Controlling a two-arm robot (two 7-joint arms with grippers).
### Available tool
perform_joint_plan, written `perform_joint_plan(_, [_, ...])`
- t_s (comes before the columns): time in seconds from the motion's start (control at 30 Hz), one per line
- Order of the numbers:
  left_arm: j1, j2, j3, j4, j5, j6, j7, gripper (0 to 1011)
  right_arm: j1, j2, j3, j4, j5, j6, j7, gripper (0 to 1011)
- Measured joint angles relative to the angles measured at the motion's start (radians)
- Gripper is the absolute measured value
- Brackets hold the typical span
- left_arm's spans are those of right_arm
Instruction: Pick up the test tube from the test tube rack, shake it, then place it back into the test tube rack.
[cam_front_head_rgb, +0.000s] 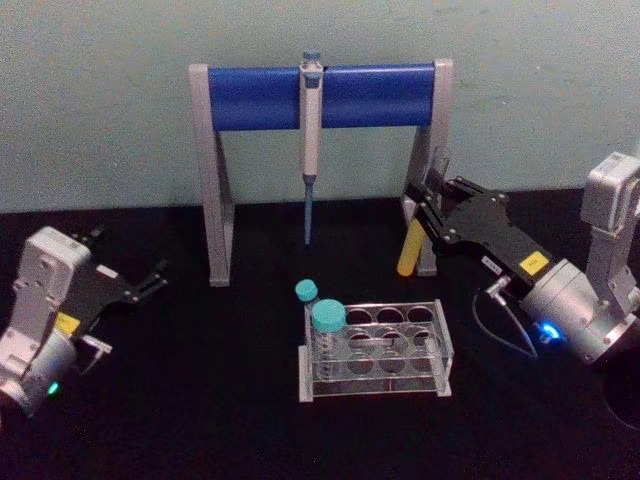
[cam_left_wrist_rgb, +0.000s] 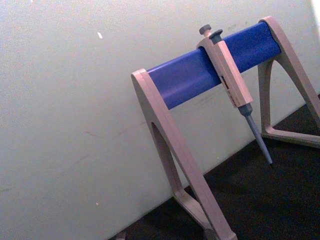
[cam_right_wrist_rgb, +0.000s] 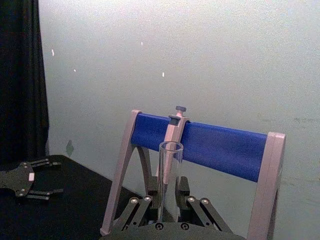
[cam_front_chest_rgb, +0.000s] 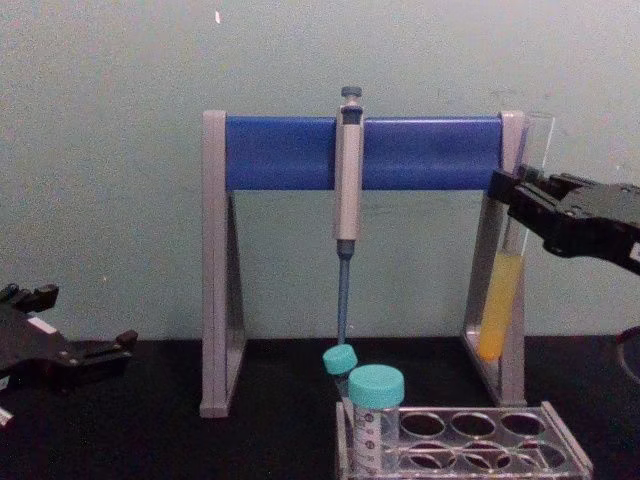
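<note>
My right gripper (cam_front_head_rgb: 425, 205) is shut on the test tube (cam_front_head_rgb: 410, 250), a long clear glass tube with yellow-orange liquid in its lower part. It holds the tube roughly upright in the air, in front of the pipette stand's right leg and behind the rack's right end. In the chest view the test tube (cam_front_chest_rgb: 497, 300) hangs below the right gripper (cam_front_chest_rgb: 515, 195). The right wrist view shows the test tube's open mouth (cam_right_wrist_rgb: 170, 148) above the gripper (cam_right_wrist_rgb: 169, 202). The test tube rack (cam_front_head_rgb: 375, 392) is a low clear plastic rack at table centre. At the far left, my left gripper (cam_front_head_rgb: 150, 283) rests open.
Two teal-capped tubes (cam_front_head_rgb: 328, 318) stand in the rack's left end. Behind it stands the grey-and-blue pipette stand (cam_front_head_rgb: 250, 95) with a pipette (cam_front_head_rgb: 311, 120) hanging from its bar. A pale wall closes the back. The tabletop (cam_front_head_rgb: 200, 400) is black.
</note>
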Motion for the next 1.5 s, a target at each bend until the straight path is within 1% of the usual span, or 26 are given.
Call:
perform_joint_plan(0.13, [0.0,0.0,0.0,0.0,0.0,0.0,0.0,1001,-0.001,-0.002,0.001,-0.005,-0.021,0.002,0.001,235])
perform_joint_plan(0.23, [0.0,0.0,0.0,0.0,0.0,0.0,0.0,1001,-0.002,-0.001,0.0,-0.013,-0.028,0.006,0.01,235])
perform_joint_plan(0.33, [0.0,0.0,0.0,0.0,0.0,0.0,0.0,1001,-0.002,0.004,-0.005,-0.029,-0.013,0.019,0.048,235])
perform_joint_plan(0.37, [0.0,0.0,0.0,0.0,0.0,0.0,0.0,1001,-0.002,0.007,-0.008,-0.034,0.0,0.026,0.065,235])
perform_joint_plan(0.4, [0.0,0.0,0.0,0.0,0.0,0.0,0.0,1001,-0.002,0.007,-0.008,-0.034,0.0,0.026,0.065,235])
perform_joint_plan(0.47, [0.0,0.0,0.0,0.0,0.0,0.0,0.0,1001,-0.002,0.016,-0.015,-0.043,0.015,0.038,0.089,235])
perform_joint_plan(0.57, [0.0,0.0,0.0,0.0,0.0,0.0,0.0,1001,-0.002,0.043,-0.027,-0.061,0.047,0.076,0.131,235])
perform_joint_plan(0.63, [0.0,0.0,0.0,0.0,0.0,0.0,0.0,1001,-0.001,0.05,-0.029,-0.065,0.056,0.085,0.141,235])
perform_joint_plan(0.7, [0.0,0.0,0.0,0.0,0.0,0.0,0.0,1001,-0.002,0.073,-0.033,-0.079,0.08,0.112,0.166,235])
perform_joint_plan(0.73, [0.0,0.0,0.0,0.0,0.0,0.0,0.0,1001,-0.004,0.091,-0.034,-0.093,0.094,0.134,0.176,235])
perform_joint_plan(0.87, [0.0,0.0,0.0,0.0,0.0,0.0,0.0,1001,-0.016,0.137,-0.033,-0.131,0.113,0.185,0.181,235])
perform_joint_plan(0.9, [0.0,0.0,0.0,0.0,0.0,0.0,0.0,1001,-0.023,0.159,-0.032,-0.15,0.112,0.2,0.175,235])
perform_joint_plan(1.0, [0.0,0.0,0.0,0.0,0.0,0.0,0.0,1001,-0.033,0.194,-0.032,-0.181,0.092,0.218,0.153,235])
perform_joint_plan(1.03, [0.0,0.0,0.0,0.0,0.0,0.0,0.0,1001,-0.038,0.215,-0.032,-0.199,0.074,0.226,0.134,235])
perform_joint_plan(1.17, [0.0,0.0,0.0,0.0,0.0,0.0,0.0,1001,-0.048,0.249,-0.031,-0.232,0.018,0.236,0.083,235])
perform_joint_plan(1.2, [0.0,0.0,0.0,0.0,0.0,0.0,0.0,1001,-0.053,0.257,-0.029,-0.246,-0.019,0.237,0.05,235])
perform_joint_plan(1.23, [0.0,0.0,0.0,0.0,0.0,0.0,0.0,1001,-0.057,0.259,-0.026,-0.253,-0.05,0.237,0.02,235])
perform_joint_plan(1.3, [0.0,0.0,0.0,0.0,0.0,0.0,0.0,1001,-0.061,0.257,-0.023,-0.258,-0.082,0.235,-0.01,235])
perform_joint_plan(1.33, [0.0,0.0,0.0,0.0,0.0,0.0,0.0,1001,-0.064,0.247,-0.02,-0.259,-0.11,0.228,-0.038,235])
perform_joint_plan(1.4, [0.0,0.0,0.0,0.0,0.0,0.0,0.0,1001,-0.065,0.234,-0.017,-0.256,-0.134,0.214,-0.064,235])
perform_joint_plan(1.43, [0.0,0.0,0.0,0.0,0.0,0.0,0.0,1001,-0.066,0.218,-0.014,-0.249,-0.154,0.199,-0.085,235])
perform_joint_plan(1.5, [0.0,0.0,0.0,0.0,0.0,0.0,0.0,1001,-0.066,0.203,-0.011,-0.241,-0.167,0.18,-0.101,235])
